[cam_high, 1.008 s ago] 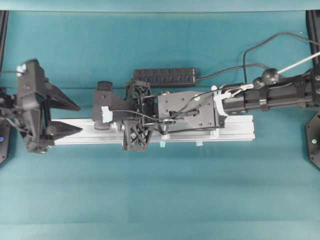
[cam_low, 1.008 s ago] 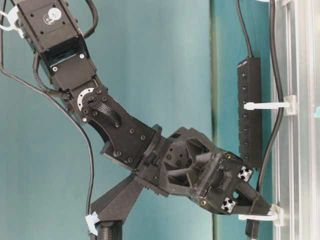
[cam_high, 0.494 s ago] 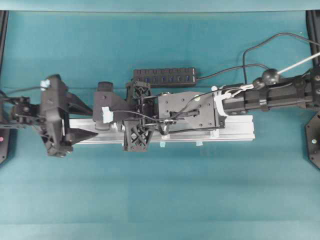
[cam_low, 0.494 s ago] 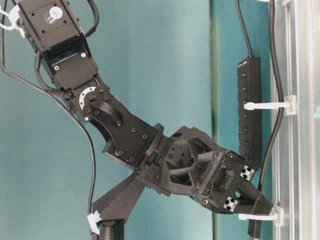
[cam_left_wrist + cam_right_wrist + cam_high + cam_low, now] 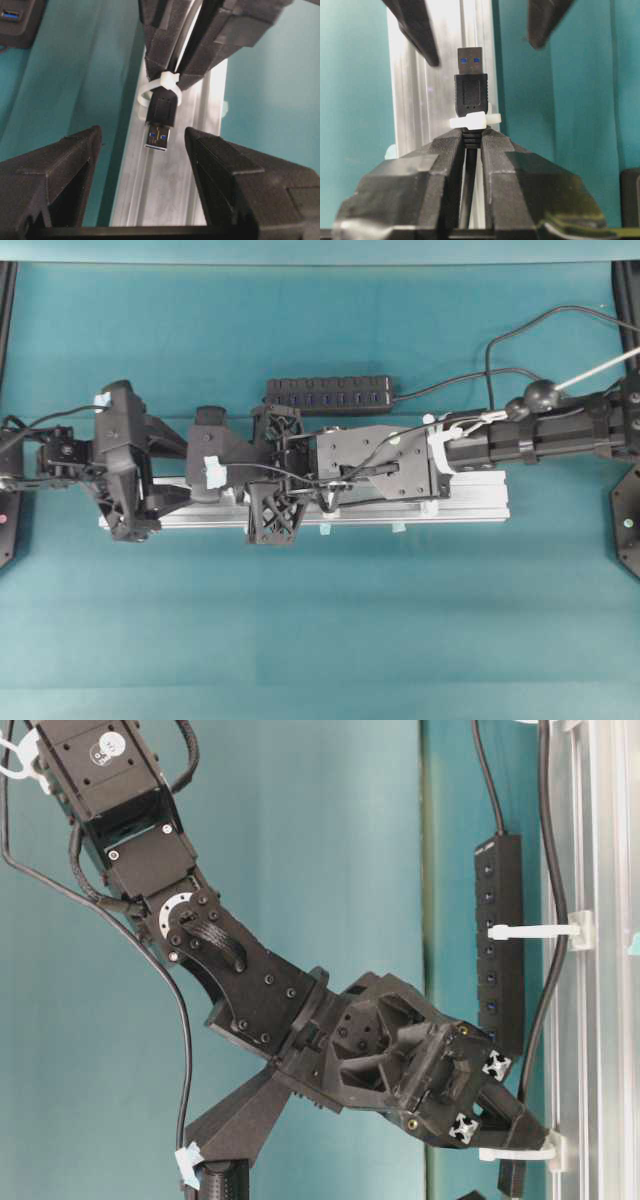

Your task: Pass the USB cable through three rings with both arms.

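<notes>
Jaws of the right gripper (image 5: 471, 142) are pressed together on the USB cable (image 5: 471, 95), pinching the cord just behind the black plug. The plug is poked through 1 white ring (image 5: 470, 121), with its silver tip clear on the far side, above the silver rail (image 5: 410, 95). Seen from the left wrist, the same plug (image 5: 161, 117) is framed between the 2 spread fingers of the left gripper (image 5: 142, 145), which are kept apart from it on either side, touching nothing. From overhead, the left gripper (image 5: 165, 475) is placed at the rail's left end (image 5: 470, 502), facing the right gripper (image 5: 215, 468). At table level, another ring (image 5: 535, 931) is seen standing on the rail with the cord running through it. A black multi-port hub (image 5: 328, 392) is laid beyond the rail.
</notes>
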### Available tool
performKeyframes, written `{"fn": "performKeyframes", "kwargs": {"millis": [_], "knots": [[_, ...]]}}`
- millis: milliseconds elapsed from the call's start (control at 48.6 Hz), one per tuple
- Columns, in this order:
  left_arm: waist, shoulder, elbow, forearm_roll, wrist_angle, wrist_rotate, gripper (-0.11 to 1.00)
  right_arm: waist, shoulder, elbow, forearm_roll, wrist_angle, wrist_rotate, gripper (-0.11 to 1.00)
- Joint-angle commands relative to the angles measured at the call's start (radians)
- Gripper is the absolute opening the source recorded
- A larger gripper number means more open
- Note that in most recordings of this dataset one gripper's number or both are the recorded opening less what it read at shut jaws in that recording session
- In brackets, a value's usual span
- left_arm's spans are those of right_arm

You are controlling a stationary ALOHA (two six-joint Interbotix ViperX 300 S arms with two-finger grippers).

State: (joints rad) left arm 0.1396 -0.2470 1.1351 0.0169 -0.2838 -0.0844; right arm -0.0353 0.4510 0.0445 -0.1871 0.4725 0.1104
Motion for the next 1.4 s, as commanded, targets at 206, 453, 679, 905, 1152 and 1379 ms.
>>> {"fn": "performKeyframes", "kwargs": {"millis": [206,453,679,905,1152,1379], "knots": [[0.003,0.058,-0.049,0.003,-0.031,0.002,0.74,0.008,-0.012,-0.006,0.002,-0.011,-0.006,-0.07],[0.003,0.091,-0.063,0.003,-0.043,0.0,0.68,0.008,-0.012,-0.006,0.002,-0.012,-0.006,-0.07],[0.003,0.091,-0.06,0.003,-0.041,0.0,0.49,0.008,-0.012,-0.005,0.003,-0.014,-0.006,-0.07],[0.003,0.091,-0.064,0.003,-0.049,0.009,0.27,0.008,-0.012,-0.006,0.002,-0.015,-0.006,-0.07],[0.002,0.087,-0.063,0.003,-0.064,0.015,0.27,0.009,-0.012,-0.005,0.002,-0.012,0.0,-0.07],[0.003,0.083,-0.054,0.003,-0.057,0.009,0.27,0.014,-0.012,-0.002,0.002,-0.014,-0.005,-0.07]]}}
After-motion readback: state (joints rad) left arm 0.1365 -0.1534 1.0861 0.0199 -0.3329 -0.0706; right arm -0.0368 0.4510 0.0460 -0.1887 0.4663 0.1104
